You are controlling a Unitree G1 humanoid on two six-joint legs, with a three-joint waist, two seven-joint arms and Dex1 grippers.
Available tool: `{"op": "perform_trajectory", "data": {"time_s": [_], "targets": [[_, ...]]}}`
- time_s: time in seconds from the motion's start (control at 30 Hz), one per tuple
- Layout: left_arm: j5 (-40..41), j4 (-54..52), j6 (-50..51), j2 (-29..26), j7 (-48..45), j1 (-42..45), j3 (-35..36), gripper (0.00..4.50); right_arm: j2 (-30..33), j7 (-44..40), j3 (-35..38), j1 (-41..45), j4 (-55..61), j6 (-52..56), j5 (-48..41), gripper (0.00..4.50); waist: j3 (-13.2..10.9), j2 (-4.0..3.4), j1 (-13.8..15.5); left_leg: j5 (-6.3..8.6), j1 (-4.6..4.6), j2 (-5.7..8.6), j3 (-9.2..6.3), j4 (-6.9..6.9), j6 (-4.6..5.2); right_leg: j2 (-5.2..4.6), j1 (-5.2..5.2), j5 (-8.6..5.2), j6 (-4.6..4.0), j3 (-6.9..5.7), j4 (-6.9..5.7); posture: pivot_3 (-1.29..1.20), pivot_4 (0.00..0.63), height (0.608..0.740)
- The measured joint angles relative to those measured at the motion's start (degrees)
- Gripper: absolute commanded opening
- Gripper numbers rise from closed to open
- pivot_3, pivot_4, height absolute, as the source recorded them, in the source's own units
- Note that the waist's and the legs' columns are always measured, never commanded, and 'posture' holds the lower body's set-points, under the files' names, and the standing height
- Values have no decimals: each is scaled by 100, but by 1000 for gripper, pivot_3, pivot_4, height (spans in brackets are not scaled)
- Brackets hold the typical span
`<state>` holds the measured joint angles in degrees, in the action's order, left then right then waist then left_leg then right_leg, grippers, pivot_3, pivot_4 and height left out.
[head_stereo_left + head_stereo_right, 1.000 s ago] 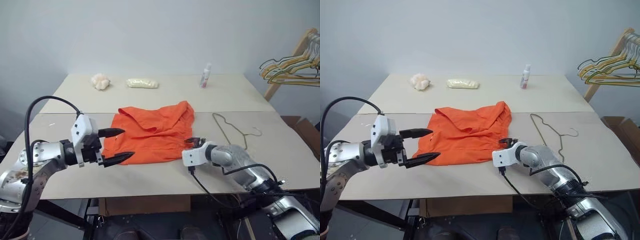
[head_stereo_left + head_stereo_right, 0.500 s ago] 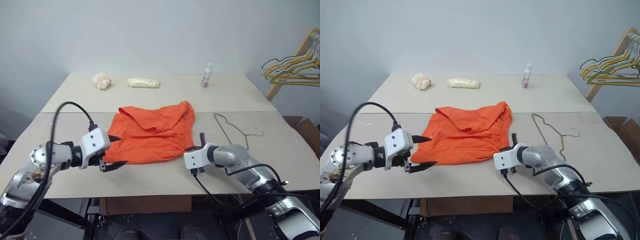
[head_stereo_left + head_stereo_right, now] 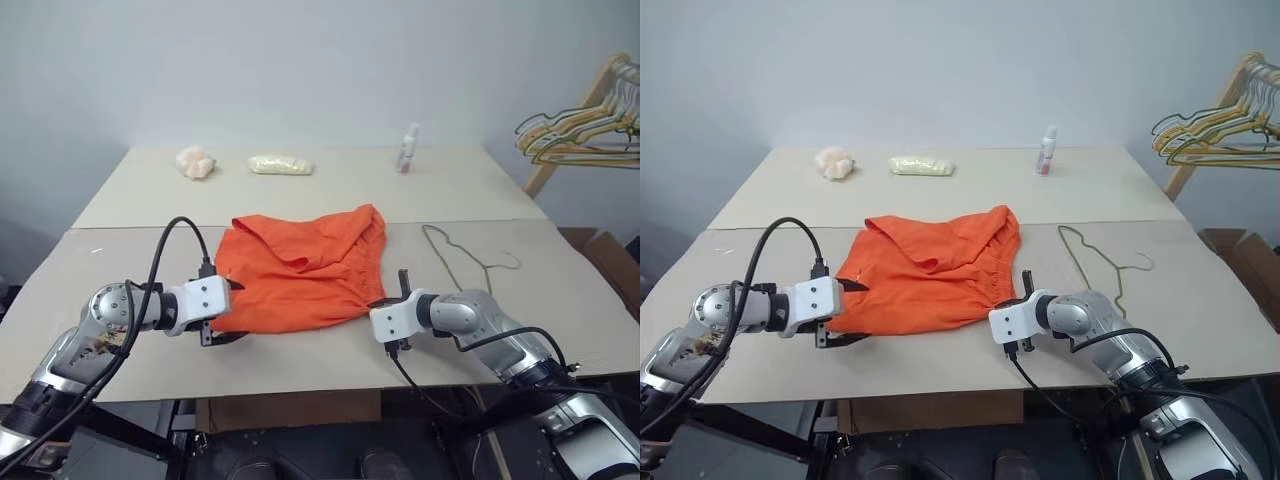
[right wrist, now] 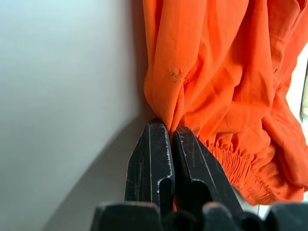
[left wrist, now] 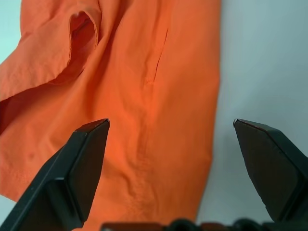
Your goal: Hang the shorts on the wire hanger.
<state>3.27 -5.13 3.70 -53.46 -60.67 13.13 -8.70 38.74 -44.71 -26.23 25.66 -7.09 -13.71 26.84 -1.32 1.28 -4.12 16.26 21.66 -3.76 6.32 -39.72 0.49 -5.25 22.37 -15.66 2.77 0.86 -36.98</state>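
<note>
Shorts lay flat on desk; right gripper fingers pinched waistband corner, left gripper fingers wide apart, straddling opposite edge; wire hanger beyond right arm.

Test lab: bare wall, cardboard-topped table (wooden hanger rack beside).

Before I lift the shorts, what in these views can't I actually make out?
- Bright orange fabric shorts: underside hidden against the table.
- Right hand: shut on the shorts' corner; how much cloth it pinches is hidden between its fingers.
- Thin grey wire hanger: too thin to judge whether it lies flat.
- Small far bottle: label too small.
</note>
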Motion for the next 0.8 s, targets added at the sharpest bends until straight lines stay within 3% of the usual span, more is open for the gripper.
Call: {"op": "perform_trajectory", "data": {"time_s": [0.37,0.47,0.8], "targets": [[-1209,816,-956,-216,-137,340,-547,4500,22,-32,43,18,105,11,-16,18,3,-5,10,0,-6,0,2,-1,1,-1,-4,0,0,-1,-3,-93,0,740],[-1464,1023,-983,-108,-101,555,-667,3875,21,-31,60,18,116,34,-19,0,14,-21,4,0,-13,1,3,0,1,-1,-8,0,0,0,-4,-91,0,740],[-2169,1904,-993,328,435,1062,-854,532,26,-33,116,15,238,40,-81,0,22,-34,-5,0,-17,1,3,-1,1,-1,-10,0,1,2,-8,-94,0,740]]}}
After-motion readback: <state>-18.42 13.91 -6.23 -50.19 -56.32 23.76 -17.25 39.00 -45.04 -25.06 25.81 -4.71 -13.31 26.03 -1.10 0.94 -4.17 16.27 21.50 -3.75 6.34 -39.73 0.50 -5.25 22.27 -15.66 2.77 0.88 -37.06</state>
